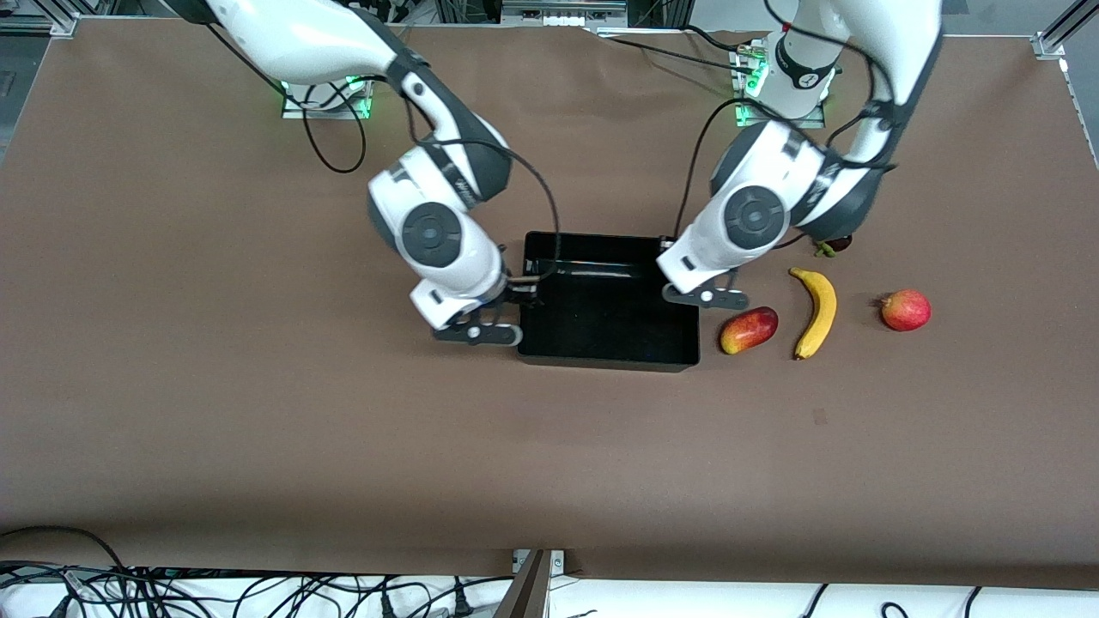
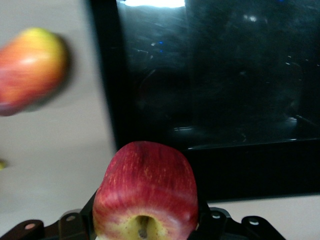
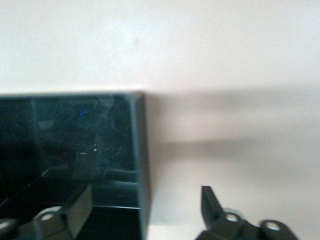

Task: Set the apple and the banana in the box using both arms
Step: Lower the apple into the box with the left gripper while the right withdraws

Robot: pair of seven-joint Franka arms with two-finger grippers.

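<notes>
1. The right gripper (image 1: 477,331) is raised above the end of the box (image 1: 601,364) that faces the right arm. In the right wrist view its fingers (image 3: 75,210) are spread wide and hold nothing. One is over the box and one past its wall, both above the rim and not touching it.
2. The box is a black bin near the middle of the table. Its glossy floor is bare, with no fruit in it.
3. The left gripper (image 1: 706,297) is over the box wall at the left arm's end. It is clamped on the apple (image 2: 145,195), which fills the bottom of the left wrist view with its stem dimple toward the camera. In the front view the arm's wrist hides the apple.
4. The step in hand looks like carrying the apple to the box. It appears to sit at the wall rather than over the open floor. The next move probably calls for shifting it further over the floor and then opening the fingers.
5. A mango (image 1: 749,330) lies on the table just beside the box, toward the left arm's end.
6. The banana (image 1: 816,313) lies on the table next to the mango, untouched and apart from the box. It has yet to be picked up.
7. A round red fruit (image 1: 906,310) lies nearest the left arm's end of the table.
</notes>
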